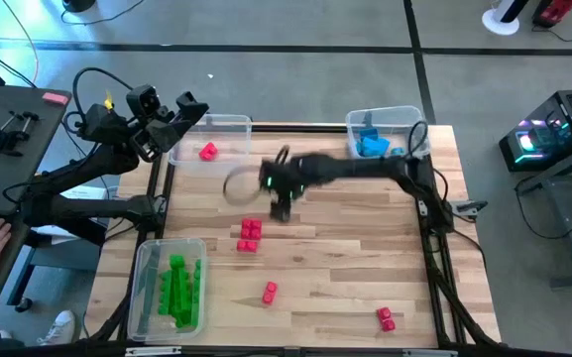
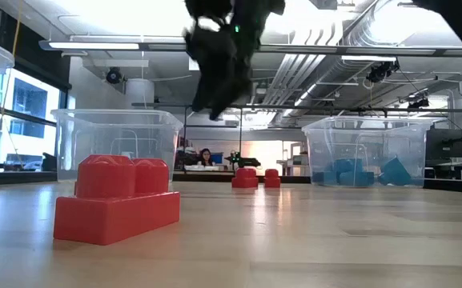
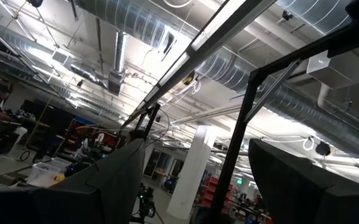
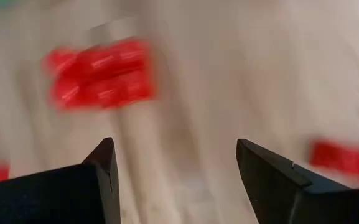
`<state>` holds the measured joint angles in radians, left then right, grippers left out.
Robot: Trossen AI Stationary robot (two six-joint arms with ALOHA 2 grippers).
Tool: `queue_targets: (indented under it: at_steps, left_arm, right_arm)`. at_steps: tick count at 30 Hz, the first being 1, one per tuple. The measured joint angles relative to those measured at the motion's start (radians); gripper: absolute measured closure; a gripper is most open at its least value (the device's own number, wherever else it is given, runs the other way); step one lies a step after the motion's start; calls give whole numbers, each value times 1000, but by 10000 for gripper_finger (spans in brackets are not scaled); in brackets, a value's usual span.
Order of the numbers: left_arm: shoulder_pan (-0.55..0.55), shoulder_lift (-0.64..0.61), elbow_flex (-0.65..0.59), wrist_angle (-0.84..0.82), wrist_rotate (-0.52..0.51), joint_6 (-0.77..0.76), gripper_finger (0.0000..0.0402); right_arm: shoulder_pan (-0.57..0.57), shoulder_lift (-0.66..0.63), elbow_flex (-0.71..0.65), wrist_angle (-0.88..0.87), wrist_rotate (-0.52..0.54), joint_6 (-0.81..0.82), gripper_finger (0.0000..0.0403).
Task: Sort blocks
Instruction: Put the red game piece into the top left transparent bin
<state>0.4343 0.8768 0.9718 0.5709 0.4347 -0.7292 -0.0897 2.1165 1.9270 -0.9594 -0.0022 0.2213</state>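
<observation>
Wooden counter (image 1: 345, 288) carries three clear bins. Bin at the near left edge (image 1: 147, 288) holds green blocks (image 1: 179, 290). Bin at the far right corner (image 1: 404, 119) holds blue blocks (image 1: 371, 145). Bin at the far left (image 1: 231, 127) holds one red block (image 1: 208, 152).

Right arm reaches over the counter's middle; right gripper (image 1: 282, 208) hangs above the counter beside a stack of red blocks (image 1: 250, 235), jaws partly open, nothing held.

Left gripper (image 1: 188, 111) is raised at the far left corner over the bin, tilted upward, jaws wide apart, empty.

Loose red blocks: one near centre front (image 1: 270, 291), another toward front right (image 1: 386, 317).
</observation>
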Motion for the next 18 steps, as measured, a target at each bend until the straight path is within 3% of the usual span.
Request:
queue_targets:
  at_steps: [4,9,18]
  left_arm:
    - [0,0,0,-7,0,0,129]
    - [0,0,0,-7,0,0,129]
    - [0,0,0,-6,-1,-25,129]
  right_arm:
    - [112,11,-33,108,30,-326,199]
    - [164,61,-52,232,32,-648,199]
    - [152,146,-50,355,26,-663,199]
